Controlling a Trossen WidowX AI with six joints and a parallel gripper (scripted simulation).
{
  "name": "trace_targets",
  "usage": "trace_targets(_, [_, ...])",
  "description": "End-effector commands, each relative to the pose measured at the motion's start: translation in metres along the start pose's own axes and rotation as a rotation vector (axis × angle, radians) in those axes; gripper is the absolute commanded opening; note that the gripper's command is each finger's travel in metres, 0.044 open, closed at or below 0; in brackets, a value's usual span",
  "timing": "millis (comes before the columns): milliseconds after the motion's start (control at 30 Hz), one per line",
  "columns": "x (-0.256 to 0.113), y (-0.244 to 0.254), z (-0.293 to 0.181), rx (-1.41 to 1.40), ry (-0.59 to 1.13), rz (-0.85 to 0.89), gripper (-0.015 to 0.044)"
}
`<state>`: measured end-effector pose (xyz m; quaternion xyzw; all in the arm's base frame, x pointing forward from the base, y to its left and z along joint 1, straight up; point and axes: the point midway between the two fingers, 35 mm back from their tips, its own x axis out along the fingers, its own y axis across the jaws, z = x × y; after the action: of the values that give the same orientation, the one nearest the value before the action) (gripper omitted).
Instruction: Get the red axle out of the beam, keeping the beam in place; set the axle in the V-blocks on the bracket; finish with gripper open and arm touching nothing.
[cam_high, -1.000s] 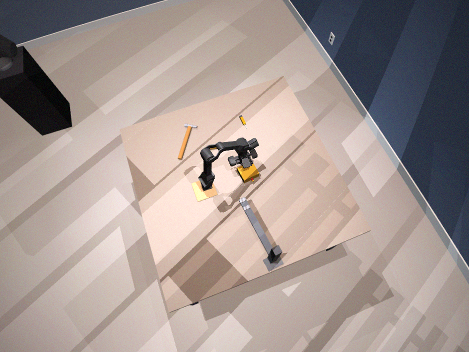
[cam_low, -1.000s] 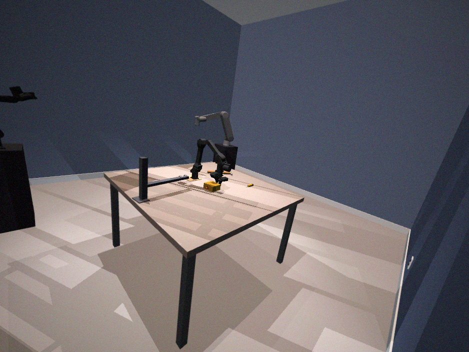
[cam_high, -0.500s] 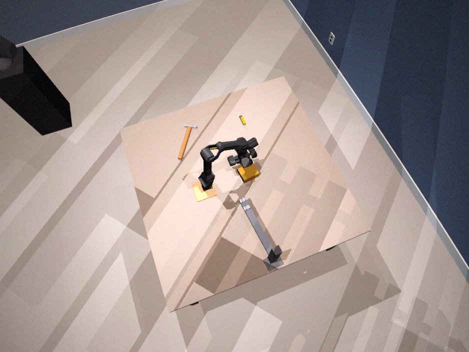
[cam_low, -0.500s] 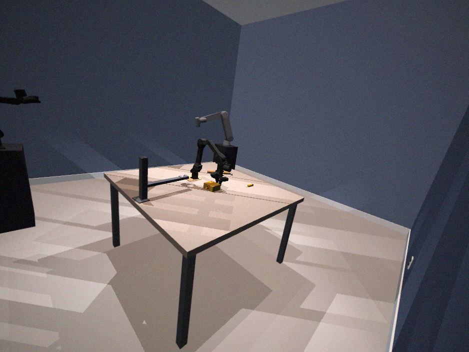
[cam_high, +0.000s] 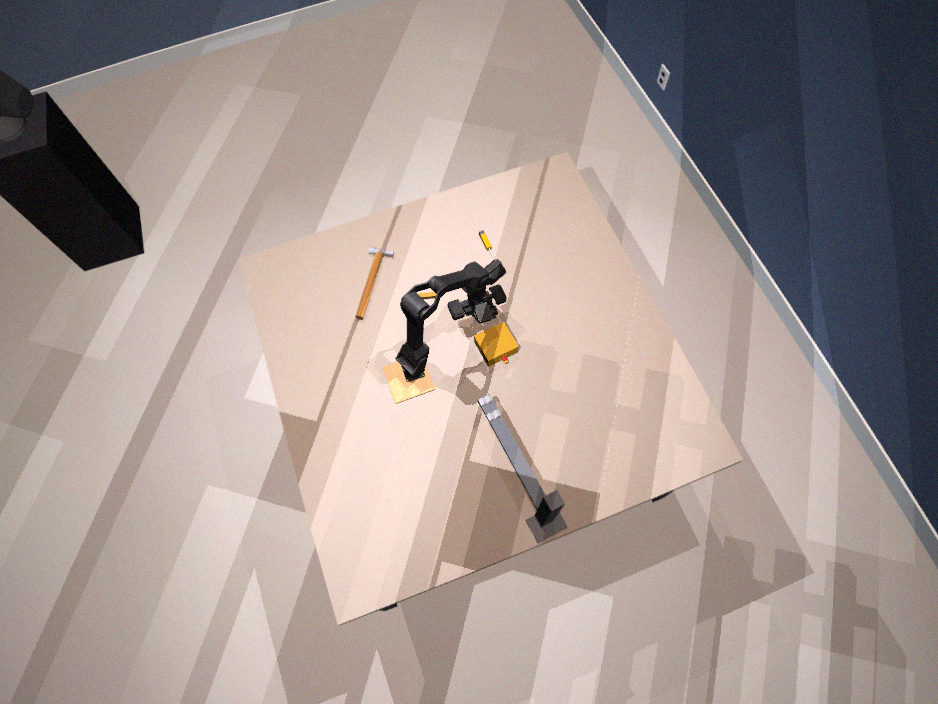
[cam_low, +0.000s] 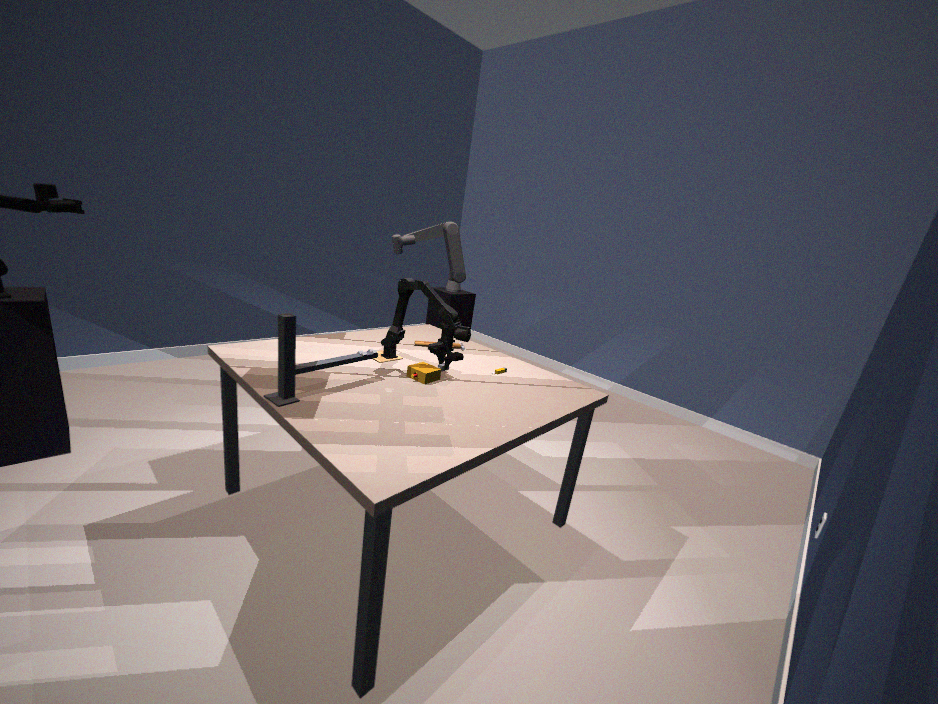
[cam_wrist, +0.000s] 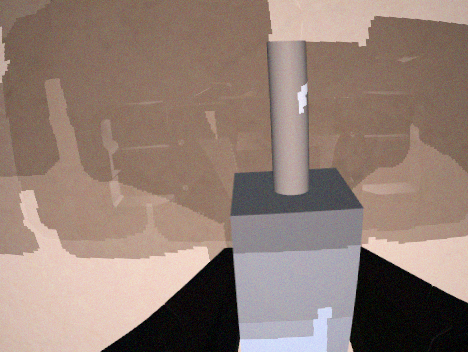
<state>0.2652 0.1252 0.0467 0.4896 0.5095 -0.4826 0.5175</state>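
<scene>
Gripping: the gripper (cam_high: 483, 311) (cam_low: 443, 366) (cam_wrist: 287, 260) stands slightly open, its fingers shut on a grey block (cam_wrist: 296, 280), from which a thin round pin (cam_wrist: 290, 115) sticks out past the fingertips.
Beam: the yellow block (cam_high: 497, 342) (cam_low: 423, 372) sits on the table (cam_high: 606, 341) (cam_low: 454, 409), near the gripper.
Axle: the red axle (cam_high: 504, 359) (cam_low: 414, 375) is in the beam, one end poking out of the face turned away from the gripper.
V-blocks: the small pale V-blocks (cam_high: 490, 406) (cam_low: 366, 353) are beyond the beam from the gripper, on the near end of the bracket.
Bracket: its long bar (cam_high: 517, 458) (cam_low: 329, 362) runs away from the gripper to an upright post (cam_high: 547, 506) (cam_low: 286, 356).
Screwdriver: a yellow-handled one (cam_high: 485, 240) (cam_low: 500, 370) lies on the gripper's other side from the beam.
Hammer: it (cam_high: 368, 289) lies well apart from the gripper, past the arm.
</scene>
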Motion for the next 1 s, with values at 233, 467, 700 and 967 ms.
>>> trace_targets(233, [-0.014, 0.002, -0.003, 0.009, 0.006, 0.002, 0.0000])
trace_targets(467, [-0.025, 0.003, -0.002, 0.009, 0.006, 0.002, 0.0000])
trace_targets(700, [-0.036, 0.003, -0.002, 0.009, 0.006, 0.002, 0.0000])
trace_targets(967, [-0.049, 0.003, -0.002, 0.009, 0.006, 0.002, 0.0000])
